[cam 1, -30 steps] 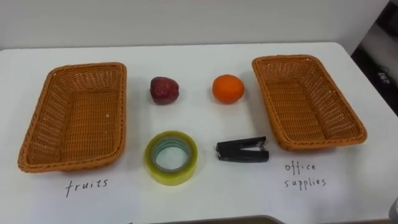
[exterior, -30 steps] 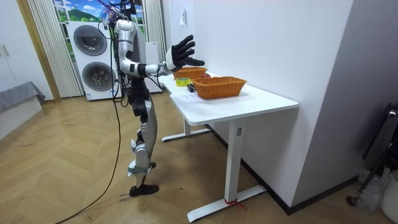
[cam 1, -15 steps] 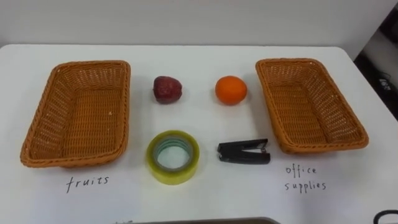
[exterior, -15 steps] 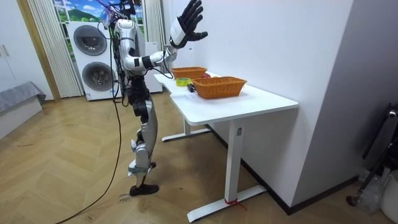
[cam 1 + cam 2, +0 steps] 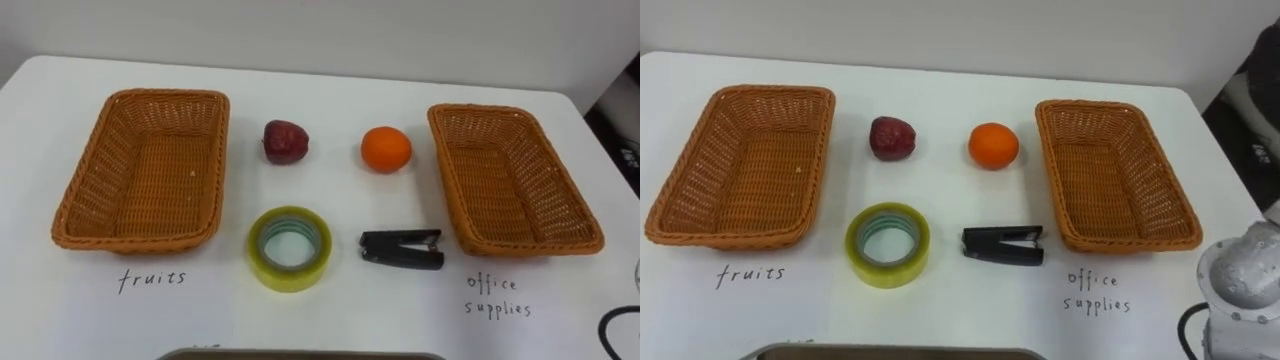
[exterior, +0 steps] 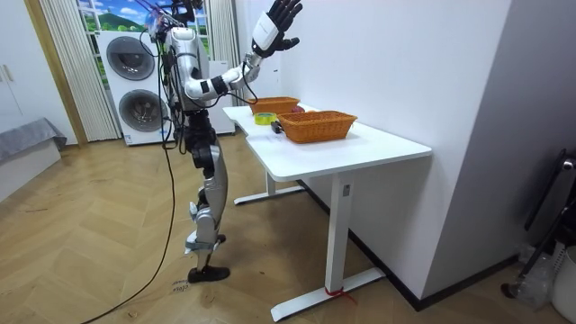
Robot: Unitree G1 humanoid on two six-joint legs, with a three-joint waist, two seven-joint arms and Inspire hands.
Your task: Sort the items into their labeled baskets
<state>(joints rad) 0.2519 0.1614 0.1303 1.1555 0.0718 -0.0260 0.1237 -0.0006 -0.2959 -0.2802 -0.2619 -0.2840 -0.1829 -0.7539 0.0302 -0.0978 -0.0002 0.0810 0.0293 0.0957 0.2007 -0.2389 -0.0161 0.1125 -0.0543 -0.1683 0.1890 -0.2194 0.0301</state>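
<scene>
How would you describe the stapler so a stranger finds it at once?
On the white table, look between the two baskets. The stapler lies in the near row, right of the yellow tape roll. It alone is black and flat.

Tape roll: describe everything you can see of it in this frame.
The tape roll is a wide ring of yellowish, see-through tape on a pale greenish core, with the white table showing through its hole. It lies flat, hole upward, in front of the dark red fruit, between the left basket and the black stapler, clear of all three. Only the table touches it.
</scene>
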